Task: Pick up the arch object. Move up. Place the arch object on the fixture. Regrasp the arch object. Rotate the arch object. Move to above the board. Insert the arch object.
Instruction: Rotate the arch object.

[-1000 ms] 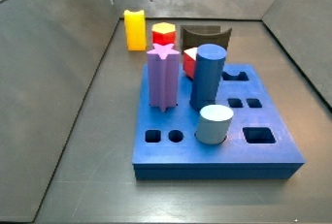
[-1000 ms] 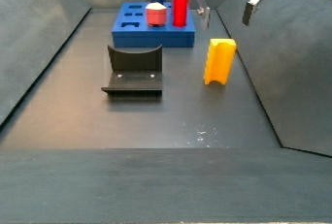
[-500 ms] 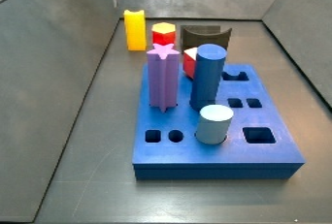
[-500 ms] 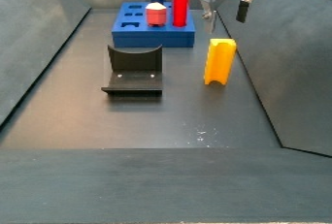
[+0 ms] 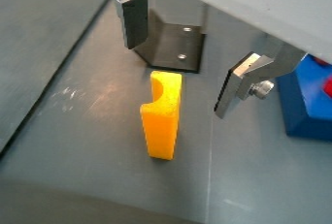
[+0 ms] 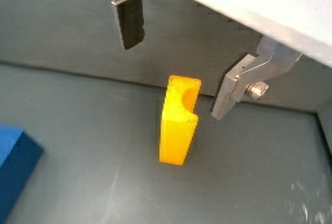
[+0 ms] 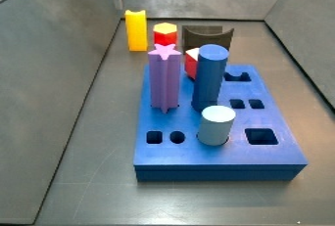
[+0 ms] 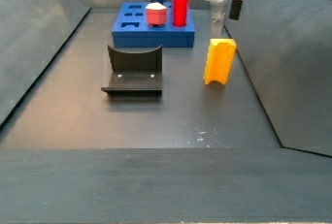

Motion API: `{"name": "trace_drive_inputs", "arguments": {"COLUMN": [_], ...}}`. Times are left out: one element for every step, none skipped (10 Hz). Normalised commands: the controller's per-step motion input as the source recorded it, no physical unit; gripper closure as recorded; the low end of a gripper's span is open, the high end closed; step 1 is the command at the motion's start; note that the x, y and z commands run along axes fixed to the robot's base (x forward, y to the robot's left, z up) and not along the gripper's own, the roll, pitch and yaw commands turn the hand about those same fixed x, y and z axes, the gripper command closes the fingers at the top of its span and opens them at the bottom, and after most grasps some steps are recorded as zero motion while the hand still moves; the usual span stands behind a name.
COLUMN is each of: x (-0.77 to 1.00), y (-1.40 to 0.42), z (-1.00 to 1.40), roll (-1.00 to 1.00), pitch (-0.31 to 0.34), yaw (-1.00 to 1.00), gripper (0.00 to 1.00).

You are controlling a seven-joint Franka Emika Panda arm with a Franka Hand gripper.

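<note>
So far nothing is done: the spread, empty claw (image 5: 182,65) hangs above the upright yellow-orange plastic arch block (image 5: 161,114), ungrasped.

A purple star peg (image 7: 164,75) is standing near the board's (image 7: 249,161) left edge, with a dark blue cylinder (image 7: 211,75) just beside it. A pale-blue cylinder (image 7: 217,125) is sitting nearer the front edge. A red hexagonal peg (image 7: 165,36) is rising seemingly at the far edge.
</note>
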Motion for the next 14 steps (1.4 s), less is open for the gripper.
{"name": "trace_drive_inputs", "arguments": {"x": [0.03, 0.03, 0.03, 0.03, 0.03, 0.03, 0.03, 0.03, 0.03, 0.03, 0.03, 0.03, 0.03, 0.03], "y": [0.00, 0.00, 0.00, 0.00, 0.00, 0.00, 0.00, 0.00, 0.00, 0.00, 0.00, 0.00, 0.00, 0.00], "z": [-0.03, -0.03, -0.03, -0.03, -0.03, -0.03, -0.03, -0.03, -0.03, -0.03, -0.03, -0.03, -0.03, -0.03], "roll": [-0.01, -0.01, -0.01, -0.01, -0.01, -0.01, -0.01, -0.01, -0.01, -0.01, -0.01, -0.01, -0.01, -0.01], "pitch": [0.003, 0.003, 0.004, 0.004, 0.004, 0.004, 0.004, 0.004, 0.004, 0.005, 0.005, 0.005, 0.005, 0.006], "yaw": [1.00, 1.00, 1.00, 1.00, 1.00, 1.00, 1.00, 1.00, 1.00, 1.00, 1.00, 1.00, 1.00, 1.00], "gripper": [0.00, 0.00, 0.00, 0.00, 0.00, 0.00, 0.00, 0.00, 0.00, 0.00, 0.00, 0.00, 0.00, 0.00]}}
